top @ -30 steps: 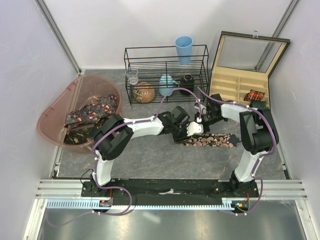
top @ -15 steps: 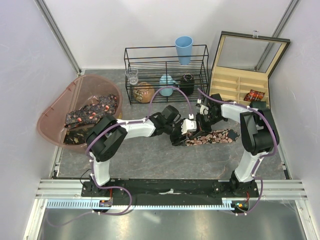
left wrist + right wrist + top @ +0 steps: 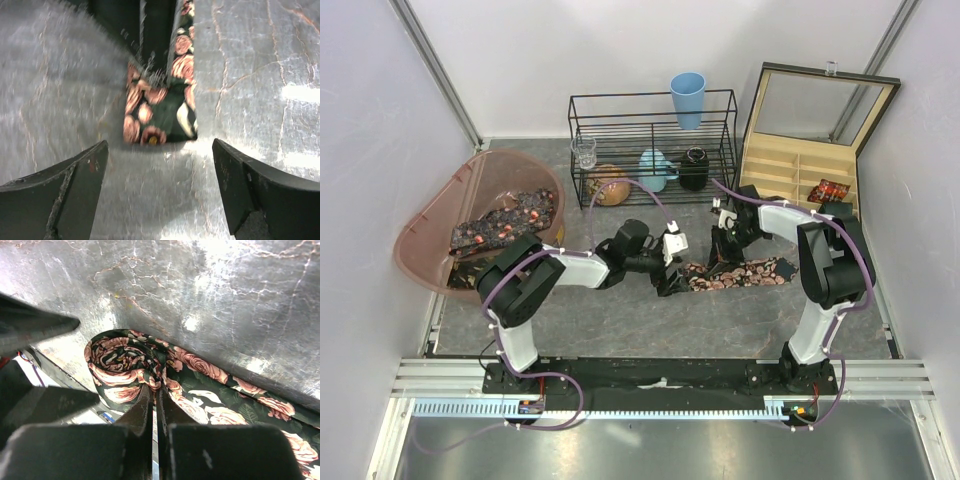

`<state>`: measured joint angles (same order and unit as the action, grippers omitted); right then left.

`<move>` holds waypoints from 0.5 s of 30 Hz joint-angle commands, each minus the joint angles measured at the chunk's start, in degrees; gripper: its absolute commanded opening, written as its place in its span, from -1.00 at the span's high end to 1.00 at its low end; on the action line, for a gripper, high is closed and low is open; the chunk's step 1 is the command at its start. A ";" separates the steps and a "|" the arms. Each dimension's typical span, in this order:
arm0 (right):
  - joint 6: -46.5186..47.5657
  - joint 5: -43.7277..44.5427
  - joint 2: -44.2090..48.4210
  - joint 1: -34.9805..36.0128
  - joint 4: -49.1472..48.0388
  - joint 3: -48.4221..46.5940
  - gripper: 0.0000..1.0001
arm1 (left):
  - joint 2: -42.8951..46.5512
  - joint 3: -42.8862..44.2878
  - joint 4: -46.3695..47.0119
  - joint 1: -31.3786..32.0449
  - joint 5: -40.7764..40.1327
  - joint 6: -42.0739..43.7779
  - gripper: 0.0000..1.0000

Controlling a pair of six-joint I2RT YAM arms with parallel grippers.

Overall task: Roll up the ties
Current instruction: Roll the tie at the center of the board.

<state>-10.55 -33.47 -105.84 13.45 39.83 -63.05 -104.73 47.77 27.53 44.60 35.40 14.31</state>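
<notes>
Tie (image 3: 745,273) lies stretched across the grey counter (image 3: 620,320), the end nearer the left arm wound into a small coil, which the right hand (image 3: 720,252) pinches between fingers pressed tightly together. Left hand (image 3: 670,270) sits low just beside that rolled end, its fingers spread wide with nothing between them. More ties (image 3: 505,222) lie heaped in the pink tub (image 3: 495,170) at the far left, well apart.
</notes>
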 commanded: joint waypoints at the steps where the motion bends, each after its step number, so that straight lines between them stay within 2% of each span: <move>1: 2.02 16.16 -5.16 1.14 -4.15 1.79 1.00 | 0.23 -3.29 16.04 -1.01 1.87 -7.01 -0.83; 7: 1.41 13.80 -5.43 1.75 -5.81 3.28 1.00 | -5.03 -3.47 23.79 -0.66 2.66 -10.96 -0.82; 15: -0.70 11.85 -6.39 2.37 -9.25 4.07 1.00 | -9.09 -3.38 27.75 -0.21 3.63 -12.02 -0.76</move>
<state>-12.91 -36.29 -107.07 14.52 36.75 -62.17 -112.44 43.88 49.10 44.07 37.26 4.54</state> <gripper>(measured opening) 0.017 0.891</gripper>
